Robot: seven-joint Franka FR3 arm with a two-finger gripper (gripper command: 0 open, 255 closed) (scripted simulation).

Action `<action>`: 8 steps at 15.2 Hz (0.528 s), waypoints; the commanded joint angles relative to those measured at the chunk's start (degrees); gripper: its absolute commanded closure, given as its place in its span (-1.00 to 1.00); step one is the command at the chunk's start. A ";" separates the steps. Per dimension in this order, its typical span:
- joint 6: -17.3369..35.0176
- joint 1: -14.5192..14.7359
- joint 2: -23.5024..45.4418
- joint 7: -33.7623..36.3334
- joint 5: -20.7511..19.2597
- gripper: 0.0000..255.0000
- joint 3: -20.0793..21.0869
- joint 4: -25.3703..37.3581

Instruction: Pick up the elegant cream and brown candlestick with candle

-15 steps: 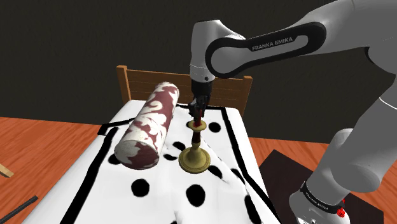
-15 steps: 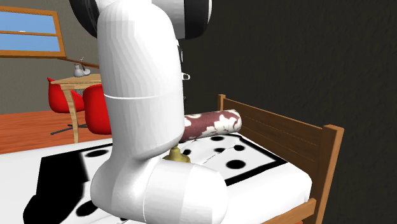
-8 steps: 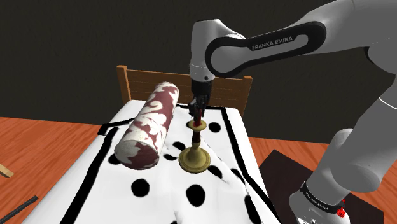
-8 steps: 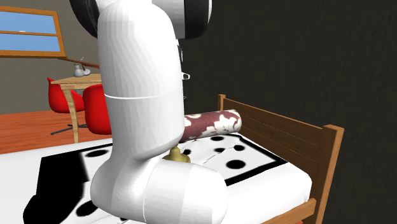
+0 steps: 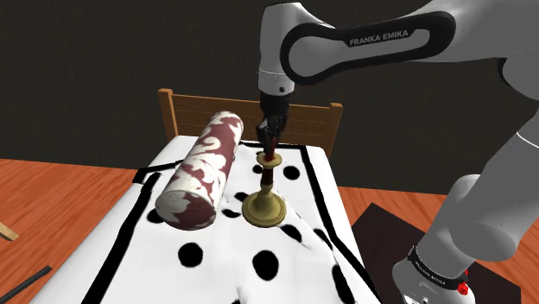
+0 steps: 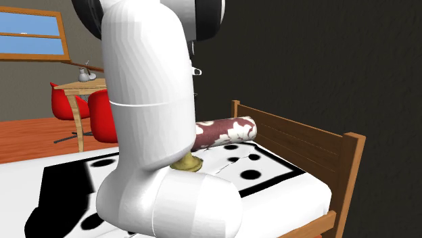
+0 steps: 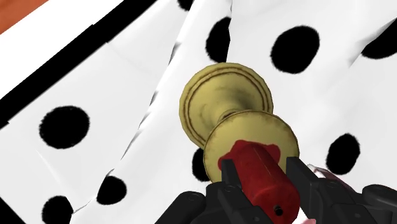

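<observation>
My gripper (image 7: 264, 184) clenched on red candle (image 7: 254, 167), gripped from above. Brass-coloured candlestick (image 5: 267, 199) hangs directly below fingers, long axis upright, base over spotted bedspread (image 5: 259, 259), beside patterned bolster (image 5: 203, 168). Judgement: lift straight up along axis.

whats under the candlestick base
The white bed cover with black dots spreads out below the brass-coloured candlestick. The base itself hides the patch straight under it, so contact cannot be told. The gripper clasps the red candle on top.
</observation>
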 commanded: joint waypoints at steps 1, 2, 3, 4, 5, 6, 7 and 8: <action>-1.46 -0.04 -0.06 -0.07 0.00 1.00 -0.06 1.45; -2.23 -0.05 -0.07 -0.08 0.00 1.00 -0.07 2.21; -3.00 -0.06 -0.07 -0.08 -0.01 1.00 -0.08 2.97; -3.77 -0.07 -0.06 -0.08 -0.02 1.00 -0.09 3.76; -4.55 -0.08 -0.04 -0.07 -0.03 1.00 -0.10 4.55; -5.32 -0.09 0.00 -0.07 -0.04 1.00 -0.11 5.36; -5.44 -0.09 -0.01 -0.07 -0.04 1.00 -0.11 5.47; -5.44 -0.09 0.00 -0.07 -0.05 1.00 -0.11 5.48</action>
